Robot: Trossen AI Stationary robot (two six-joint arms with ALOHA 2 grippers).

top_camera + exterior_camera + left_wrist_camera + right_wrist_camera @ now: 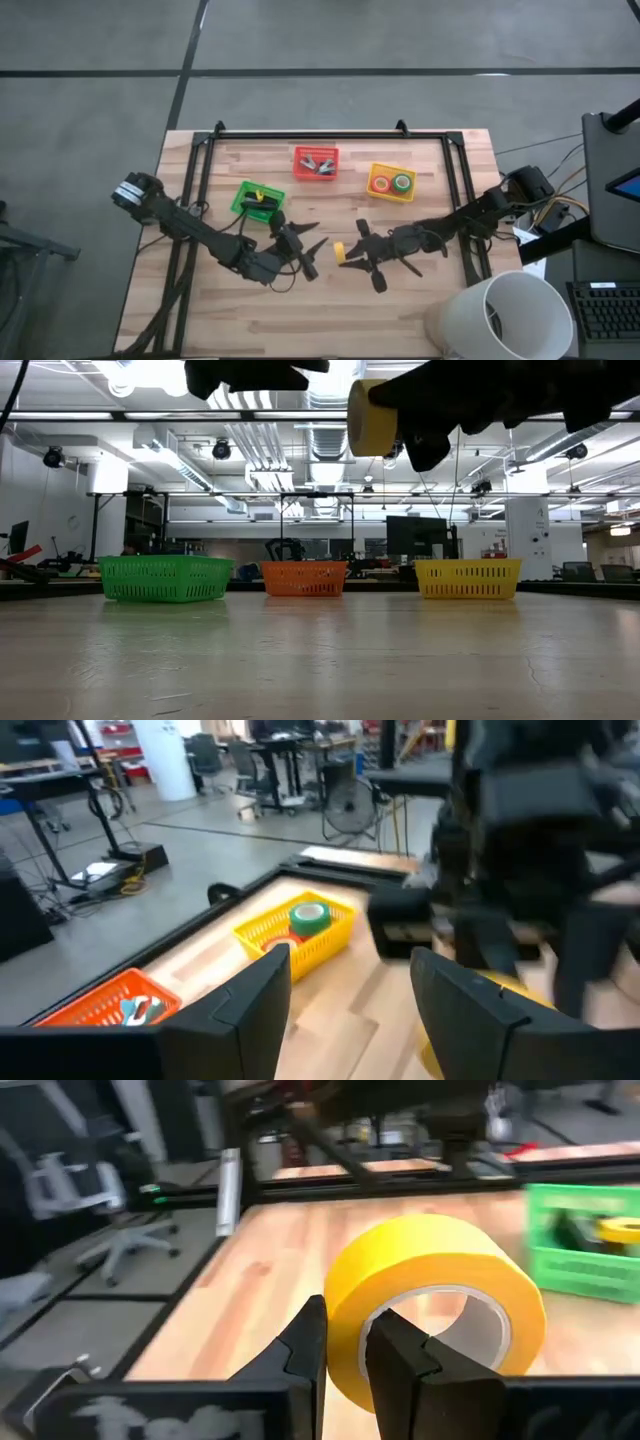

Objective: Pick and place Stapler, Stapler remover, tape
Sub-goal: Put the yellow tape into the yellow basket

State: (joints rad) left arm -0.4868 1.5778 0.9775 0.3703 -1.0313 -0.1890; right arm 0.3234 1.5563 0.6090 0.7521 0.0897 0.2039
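Yellow tape roll (435,1310) pinched through its wall by right gripper (345,1342) fingers, above the tabletop (400,300).
Roll on edge, hole axis level; left gripper (306,245) alongside, fingers spread wide, holding nothing.

The tape roll (430,1315) pinched in the right end effector (345,1355) is bright yellow with a pale inner ring. Ahead of that end effector stands a green mesh basket (585,1245). The table (420,310) is light wood with plank stripes. Beyond the black left end effector (350,990) sit a yellow basket (300,935) holding a green roll (308,917), and an orange basket (105,1005).
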